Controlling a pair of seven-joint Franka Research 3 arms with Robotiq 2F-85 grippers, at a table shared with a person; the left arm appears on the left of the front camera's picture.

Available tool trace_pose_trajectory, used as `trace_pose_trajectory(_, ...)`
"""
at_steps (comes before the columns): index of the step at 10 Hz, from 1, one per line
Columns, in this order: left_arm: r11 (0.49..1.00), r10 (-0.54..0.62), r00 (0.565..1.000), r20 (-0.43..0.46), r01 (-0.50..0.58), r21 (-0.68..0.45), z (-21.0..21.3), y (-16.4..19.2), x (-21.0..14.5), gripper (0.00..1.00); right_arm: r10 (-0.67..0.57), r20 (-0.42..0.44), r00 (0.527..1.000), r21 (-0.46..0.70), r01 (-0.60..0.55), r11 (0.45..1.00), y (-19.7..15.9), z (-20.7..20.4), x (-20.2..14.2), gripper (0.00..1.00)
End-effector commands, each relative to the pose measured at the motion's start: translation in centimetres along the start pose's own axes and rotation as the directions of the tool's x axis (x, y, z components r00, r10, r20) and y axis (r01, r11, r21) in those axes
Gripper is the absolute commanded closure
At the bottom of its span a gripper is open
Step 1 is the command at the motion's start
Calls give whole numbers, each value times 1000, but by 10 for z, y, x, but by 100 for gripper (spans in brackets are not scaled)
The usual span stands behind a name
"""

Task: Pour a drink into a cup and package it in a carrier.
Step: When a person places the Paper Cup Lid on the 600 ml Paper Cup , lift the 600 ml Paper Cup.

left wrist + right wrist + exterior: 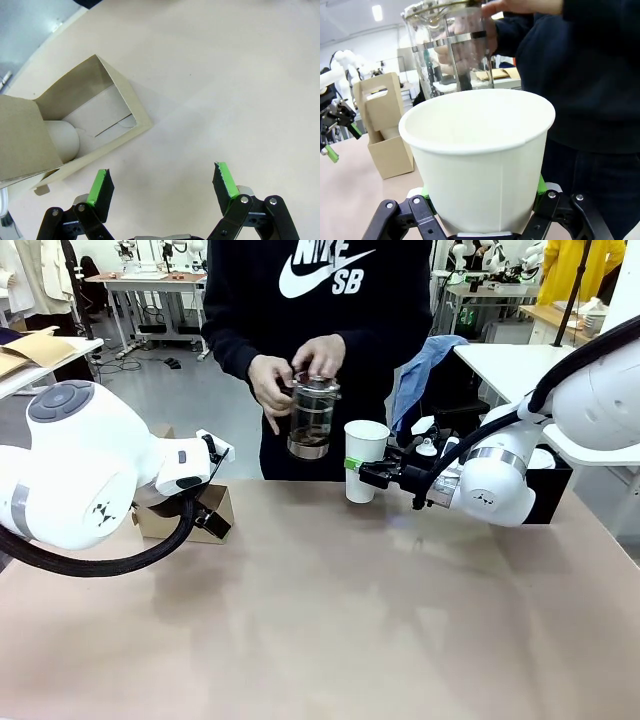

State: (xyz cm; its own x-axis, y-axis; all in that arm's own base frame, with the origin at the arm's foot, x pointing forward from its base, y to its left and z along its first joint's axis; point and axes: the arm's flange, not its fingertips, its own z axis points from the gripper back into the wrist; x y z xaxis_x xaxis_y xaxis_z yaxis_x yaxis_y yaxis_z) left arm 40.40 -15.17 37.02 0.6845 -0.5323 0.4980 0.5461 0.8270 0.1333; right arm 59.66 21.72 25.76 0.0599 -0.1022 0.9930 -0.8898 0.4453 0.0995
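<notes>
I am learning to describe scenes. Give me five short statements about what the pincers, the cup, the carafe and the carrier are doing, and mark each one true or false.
1. The right pincer is shut on the cup. True.
2. The cup has a lid on it. False: its top is open.
3. The carafe stands on the table. False: the person holds it in the air with both hands, beside the cup.
4. The left pincer is open and holds nothing. True.
5. The left pincer grips the carrier. False: the carrier stands on the table, apart from the pincer's fingers.
</notes>
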Motion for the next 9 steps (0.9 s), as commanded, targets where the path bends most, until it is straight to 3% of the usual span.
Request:
trace_pose_trajectory(1,1000,2,1000,1,-2,-1,0,0,0,0,22,-3,1000,-4,-22,1000,1,-2,1,20)
trace_pose_trajectory(9,1000,2,1000,1,-2,-1,0,0,0,0,22,-3,1000,-4,-22,1000,1,-2,1,20)
